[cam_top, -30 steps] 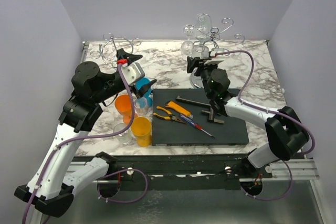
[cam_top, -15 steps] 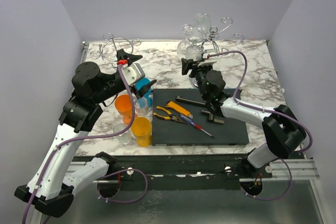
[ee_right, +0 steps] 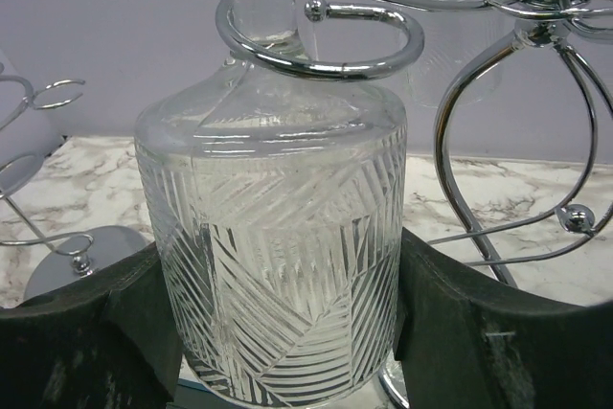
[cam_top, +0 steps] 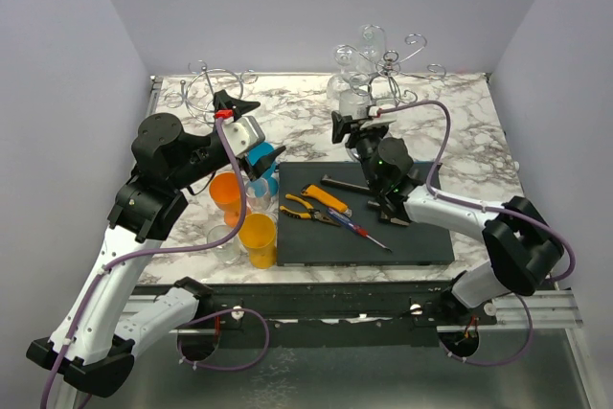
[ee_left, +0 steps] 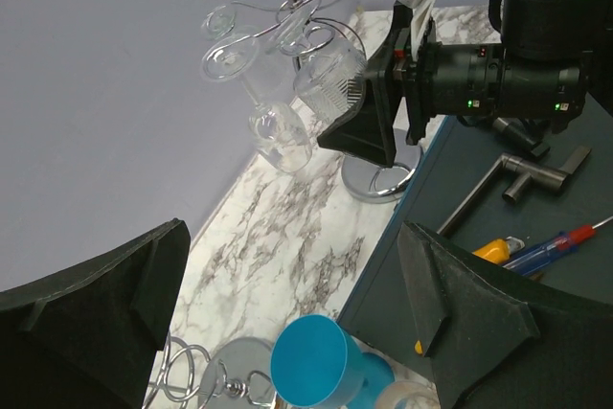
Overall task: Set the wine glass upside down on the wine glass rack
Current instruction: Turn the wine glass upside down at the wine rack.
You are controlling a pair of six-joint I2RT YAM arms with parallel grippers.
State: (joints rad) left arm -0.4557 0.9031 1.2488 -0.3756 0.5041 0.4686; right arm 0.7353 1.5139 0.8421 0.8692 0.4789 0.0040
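Observation:
A ribbed clear wine glass [ee_right: 273, 256] hangs upside down, its stem inside a chrome hook [ee_right: 326, 40] of the wine glass rack [cam_top: 388, 64]. My right gripper [ee_right: 278, 270] is shut on the bowl, one dark finger pressed against each side. From above, the right gripper [cam_top: 352, 124] sits at the rack's near-left side with the glass [cam_top: 354, 101] above it. The left wrist view shows the same glass [ee_left: 330, 79] against the rack. My left gripper [cam_top: 263, 162] hovers open over the cups, holding nothing; its fingers [ee_left: 460, 304] frame a blue cup [ee_left: 311, 361].
Another glass [ee_left: 283, 136] hangs on the same rack, whose round base [ee_left: 378, 179] stands beside the dark mat [cam_top: 421, 237]. Pliers [cam_top: 316, 203], a screwdriver [cam_top: 364, 232] and a metal hammer [cam_top: 350, 184] lie on it. Orange cups [cam_top: 228, 189] stand left; a second rack [cam_top: 206, 83] is back left.
The right arm shifted slightly left and toward the front, carrying the glass along. The left arm has not moved.

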